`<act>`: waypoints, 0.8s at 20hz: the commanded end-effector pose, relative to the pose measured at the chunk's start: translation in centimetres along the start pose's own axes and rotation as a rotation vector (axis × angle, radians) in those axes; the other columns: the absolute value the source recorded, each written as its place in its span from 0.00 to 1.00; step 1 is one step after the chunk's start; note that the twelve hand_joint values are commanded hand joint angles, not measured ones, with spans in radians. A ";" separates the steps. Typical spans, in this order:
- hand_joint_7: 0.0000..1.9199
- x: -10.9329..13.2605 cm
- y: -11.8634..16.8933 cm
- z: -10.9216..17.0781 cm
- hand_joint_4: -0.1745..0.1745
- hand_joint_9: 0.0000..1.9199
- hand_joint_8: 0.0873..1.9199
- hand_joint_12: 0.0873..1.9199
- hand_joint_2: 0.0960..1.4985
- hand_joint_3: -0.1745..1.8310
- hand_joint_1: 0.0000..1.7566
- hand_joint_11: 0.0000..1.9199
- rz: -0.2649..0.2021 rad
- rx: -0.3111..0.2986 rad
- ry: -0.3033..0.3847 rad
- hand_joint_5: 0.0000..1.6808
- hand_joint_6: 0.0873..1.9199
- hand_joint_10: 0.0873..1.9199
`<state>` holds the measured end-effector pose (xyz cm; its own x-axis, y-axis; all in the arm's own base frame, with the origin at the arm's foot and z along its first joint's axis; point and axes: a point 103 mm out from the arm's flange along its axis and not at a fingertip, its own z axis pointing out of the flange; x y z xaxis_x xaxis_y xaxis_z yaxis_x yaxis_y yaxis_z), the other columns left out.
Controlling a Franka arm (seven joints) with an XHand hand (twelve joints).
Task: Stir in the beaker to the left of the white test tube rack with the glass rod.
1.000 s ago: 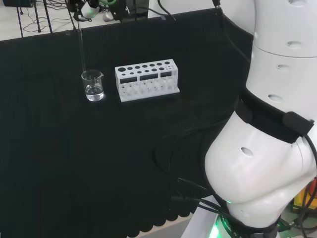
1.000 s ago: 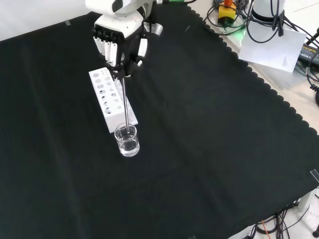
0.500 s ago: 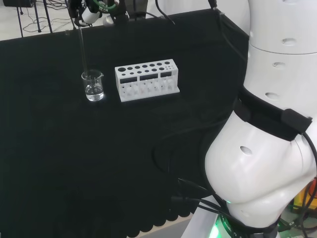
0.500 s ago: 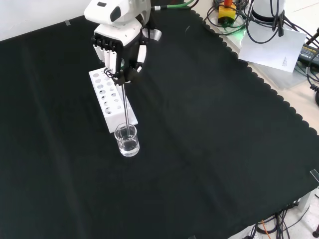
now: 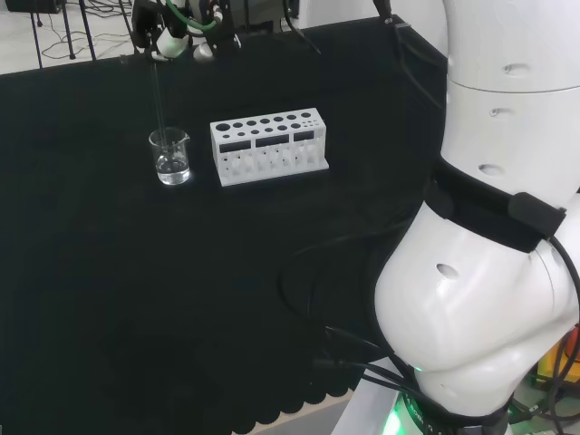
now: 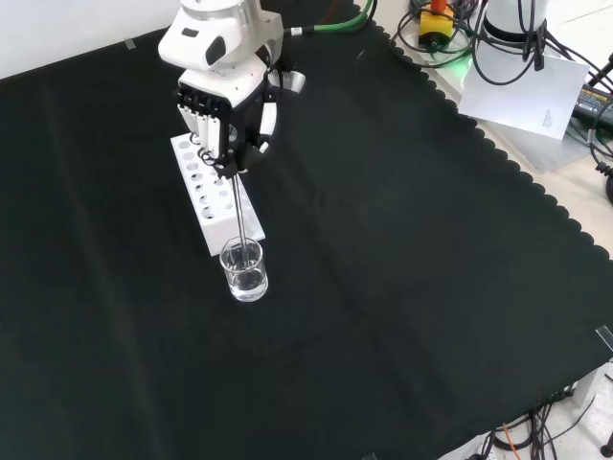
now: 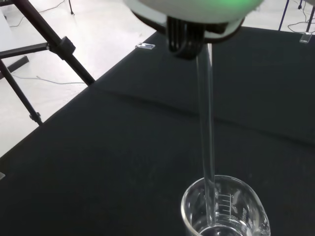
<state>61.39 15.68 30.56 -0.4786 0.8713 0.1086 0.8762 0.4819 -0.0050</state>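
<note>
A small clear glass beaker (image 5: 170,156) (image 6: 244,270) (image 7: 224,211) with a little clear liquid stands on the black cloth, just left of the white test tube rack (image 5: 268,145) in the head view. In the front view it stands nearer than the rack (image 6: 213,192). The hand (image 6: 225,113) (image 5: 172,36) hangs above the rack's far end, fingers curled round the top of a thin glass rod (image 6: 243,213) (image 5: 159,95) (image 7: 206,128). The rod slants down, and its lower end is inside the beaker.
Black tripod legs (image 7: 44,44) stand on the pale floor beyond the cloth's far edge. The arm's white links (image 5: 489,227) rise at the right of the head view. Cables and a paper sheet (image 6: 525,91) lie off the cloth's far right corner in the front view.
The hand has shifted a little, downward in the front view and to the right in the head view. The rod leans more, its tip still in the beaker. Beaker and rack have not moved.
</note>
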 end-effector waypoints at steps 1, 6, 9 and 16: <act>0.69 -0.6 0.2 1.4 0.00 0.95 0.40 0.26 0.43 0.39 0.75 0.89 -0.005 0.009 -0.006 0.70 0.24 0.23; 0.69 -0.5 0.2 2.6 0.00 0.95 0.40 0.26 0.43 0.39 0.75 0.89 -0.001 0.021 -0.011 0.70 0.25 0.23; 0.69 -0.3 0.2 3.4 0.00 0.95 0.40 0.26 0.43 0.39 0.75 0.89 -0.002 0.026 -0.008 0.70 0.25 0.23; 0.69 0.0 0.3 4.4 0.00 0.95 0.40 0.26 0.42 0.40 0.75 0.89 0.003 0.035 0.017 0.70 0.25 0.23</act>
<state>61.36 15.95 26.46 -0.4785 0.8709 0.1123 0.8739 0.4848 -0.0356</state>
